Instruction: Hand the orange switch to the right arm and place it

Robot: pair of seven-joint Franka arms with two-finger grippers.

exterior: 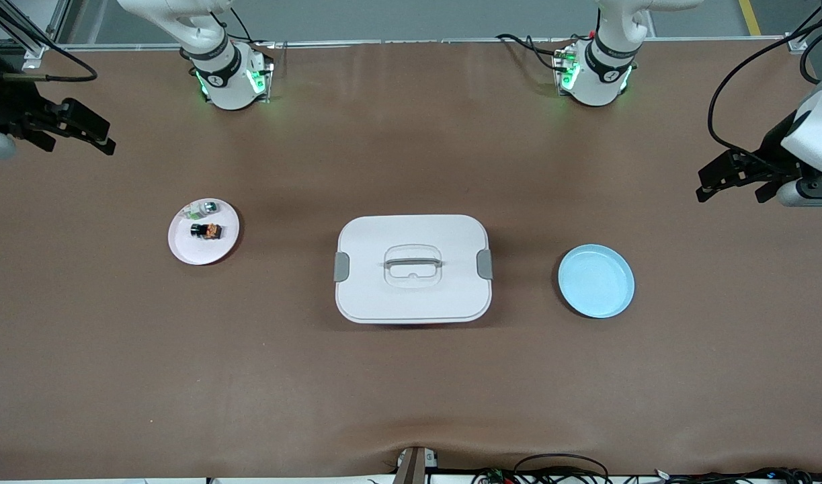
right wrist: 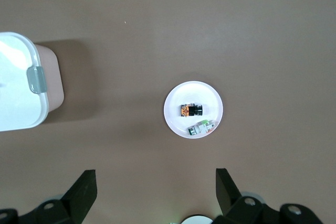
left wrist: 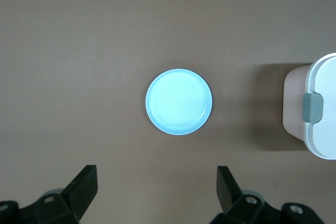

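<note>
The orange switch (exterior: 210,230) (right wrist: 190,110), a tiny black block with an orange face, lies on a small white plate (exterior: 197,251) (right wrist: 206,95) toward the right arm's end of the table. My right gripper (exterior: 80,144) (right wrist: 156,181) hangs open and empty, high over that end of the table. My left gripper (exterior: 730,192) (left wrist: 156,179) hangs open and empty over the left arm's end, with an empty light blue plate (exterior: 595,281) (left wrist: 179,102) on the table below it. Neither gripper touches anything.
A small green-white-silver part (exterior: 203,208) (right wrist: 202,127) shares the white plate with the switch. A white lidded box (exterior: 413,269) (left wrist: 315,109) (right wrist: 18,85) with a handle and grey clips stands mid-table between the two plates. Cables run along the table's nearest edge.
</note>
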